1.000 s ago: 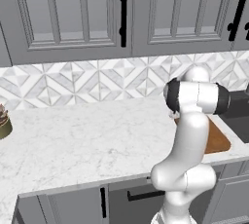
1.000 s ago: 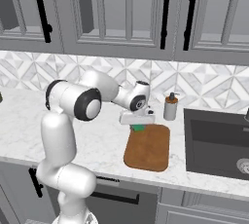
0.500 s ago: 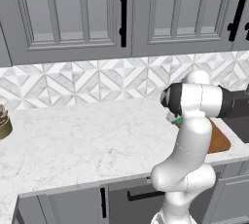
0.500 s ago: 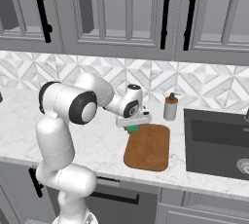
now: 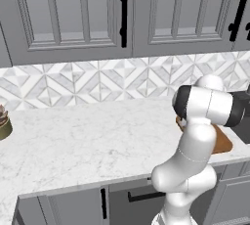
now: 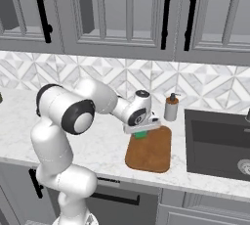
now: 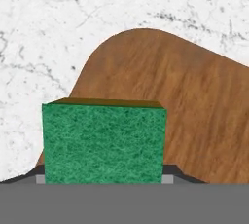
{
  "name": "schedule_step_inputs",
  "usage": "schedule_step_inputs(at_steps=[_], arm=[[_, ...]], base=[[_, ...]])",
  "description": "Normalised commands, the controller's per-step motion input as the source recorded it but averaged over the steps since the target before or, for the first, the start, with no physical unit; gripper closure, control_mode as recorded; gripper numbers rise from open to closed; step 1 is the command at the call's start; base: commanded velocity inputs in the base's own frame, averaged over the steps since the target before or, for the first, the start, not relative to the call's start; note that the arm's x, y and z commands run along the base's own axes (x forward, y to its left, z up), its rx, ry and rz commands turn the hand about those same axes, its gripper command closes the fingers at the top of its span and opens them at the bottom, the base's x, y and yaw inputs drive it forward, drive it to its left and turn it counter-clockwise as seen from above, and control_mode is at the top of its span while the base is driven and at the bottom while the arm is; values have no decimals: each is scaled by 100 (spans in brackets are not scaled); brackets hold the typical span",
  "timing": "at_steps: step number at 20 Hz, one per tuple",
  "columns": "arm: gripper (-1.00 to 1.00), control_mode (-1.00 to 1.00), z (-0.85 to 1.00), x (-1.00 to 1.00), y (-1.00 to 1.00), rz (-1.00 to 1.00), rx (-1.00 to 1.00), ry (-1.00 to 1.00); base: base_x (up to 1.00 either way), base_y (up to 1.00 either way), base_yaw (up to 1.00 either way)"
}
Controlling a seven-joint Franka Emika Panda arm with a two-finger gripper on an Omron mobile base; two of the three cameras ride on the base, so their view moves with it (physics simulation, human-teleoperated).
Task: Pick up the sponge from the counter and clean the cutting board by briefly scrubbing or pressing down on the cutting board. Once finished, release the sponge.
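1. The cutting board [image 6: 150,149] lies flat on the counter [image 6: 19,121], its brown-orange wood with rounded corners standing out on the white marble-look top.
2. The gripper [image 6: 141,132] hangs over the board's far corner, on the side away from the sink, reaching in from the white arm that stands on that same side of the board.
3. The sponge [image 7: 103,141] sits clamped between the two fingers; in the hand view its green face lies right at the fingertips, with a thin darker edge along its top.
4. In the right base view the sponge [image 6: 140,134] shows as a small green patch just under the hand, at the board's far edge; whether it touches the wood I cannot tell.
5. In the hand view the cutting board [image 7: 194,106] spreads behind and beside the sponge, its rounded corner against the veined counter [image 7: 48,33].
6. A soap dispenser [image 6: 171,107] stands upright just beyond the board's far end, near the patterned tile backsplash [image 6: 205,84].
7. A dark sink [image 6: 217,143] is set into the counter just beside the board, on the side opposite the arm.
8. In the left base view the arm covers most of the cutting board [image 5: 222,143]; one brown corner shows past it.
9. Grey upper cabinets [image 6: 122,13] with black handles hang above the board.
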Motion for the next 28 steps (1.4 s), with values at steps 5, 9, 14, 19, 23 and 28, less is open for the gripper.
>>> schedule_step_inputs(at_steps=[5, 9, 14, 19, 23, 28], arm=[[100, -100, 1, -7, -33, 0, 2, 0], [100, -100, -14, 7, -40, 0, 0, -1], [100, -100, -6, 27, -56, 0, 0, -5], [100, -100, 0, 17, -58, 0, -1, -10], [100, -100, 0, 13, -53, 0, 0, -6], [100, -100, 0, 6, -52, 0, 0, -5]], base=[[0, 0, 0], [0, 0, 0], [0, 0, 0], [0, 0, 0], [0, 0, 0], [0, 0, 0]])
